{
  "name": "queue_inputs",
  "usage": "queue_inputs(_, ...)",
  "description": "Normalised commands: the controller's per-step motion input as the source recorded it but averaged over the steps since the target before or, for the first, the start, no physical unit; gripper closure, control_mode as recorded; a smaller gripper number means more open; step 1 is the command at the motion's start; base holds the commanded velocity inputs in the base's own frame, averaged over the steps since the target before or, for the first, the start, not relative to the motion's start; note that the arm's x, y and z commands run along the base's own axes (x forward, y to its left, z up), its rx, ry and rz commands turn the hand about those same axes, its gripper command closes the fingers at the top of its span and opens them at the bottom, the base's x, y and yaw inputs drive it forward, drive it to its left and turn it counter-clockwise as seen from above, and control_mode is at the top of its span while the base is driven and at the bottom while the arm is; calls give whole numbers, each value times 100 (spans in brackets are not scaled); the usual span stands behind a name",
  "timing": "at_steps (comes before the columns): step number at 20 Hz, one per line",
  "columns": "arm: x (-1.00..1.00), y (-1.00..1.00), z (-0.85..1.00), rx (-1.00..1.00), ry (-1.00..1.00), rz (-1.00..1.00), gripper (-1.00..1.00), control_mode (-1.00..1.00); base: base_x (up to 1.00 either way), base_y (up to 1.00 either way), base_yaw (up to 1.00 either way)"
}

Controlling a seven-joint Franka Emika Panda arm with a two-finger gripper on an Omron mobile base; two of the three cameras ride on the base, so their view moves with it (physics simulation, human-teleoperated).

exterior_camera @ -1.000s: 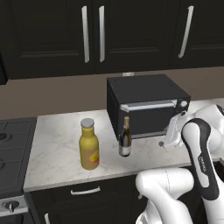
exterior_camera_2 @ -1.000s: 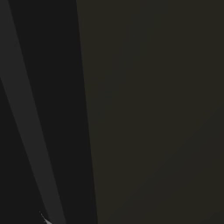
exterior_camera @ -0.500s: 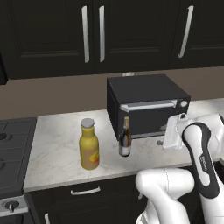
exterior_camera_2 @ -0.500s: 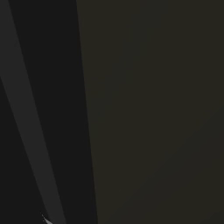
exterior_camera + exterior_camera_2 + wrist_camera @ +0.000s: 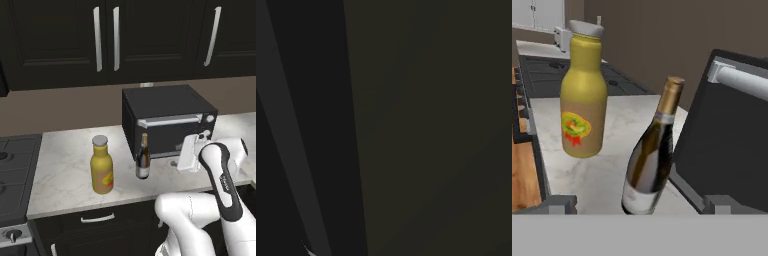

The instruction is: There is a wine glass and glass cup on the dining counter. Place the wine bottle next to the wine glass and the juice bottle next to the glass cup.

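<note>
Gripper: its white hand (image 5: 191, 152) sits right of centre in the left base view, in front of the oven's lower right corner; the fingers are hidden behind the hand, so I cannot tell whether they are spread or pressed together.
Wine bottle: (image 5: 143, 157) stands upright on the counter just left of the hand, apart from it, close against the oven front; in the hand view it (image 5: 652, 160) fills the centre, leaning in the frame, its foot cut off at the bottom.
Juice bottle: (image 5: 101, 165) stands upright left of the wine bottle, near it but not touching; in the hand view it (image 5: 584, 102) is at upper left, beyond the wine bottle.
Counter: marble top (image 5: 65, 170), its front edge low in the left base view.
Oven: black box (image 5: 167, 120) behind the wine bottle; its door and handle (image 5: 732, 135) cut off at the right edge of the hand view.
Stove: (image 5: 15, 172) at the left edge, partly cut off.
Cabinets: dark doors (image 5: 105, 40) across the top.
Right base view: dark, blurred surfaces, too close to make out.
</note>
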Motion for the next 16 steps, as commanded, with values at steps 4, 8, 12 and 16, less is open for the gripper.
queue_inputs(4,28,11,-10,4,0,2,-100,-100,0,0,0)
queue_inputs(8,25,18,-13,2,0,5,-100,-100,0,0,0)
queue_inputs(12,13,29,-12,4,0,11,-100,-100,0,0,0)
queue_inputs(16,1,36,-10,3,0,14,-100,-100,0,0,0)
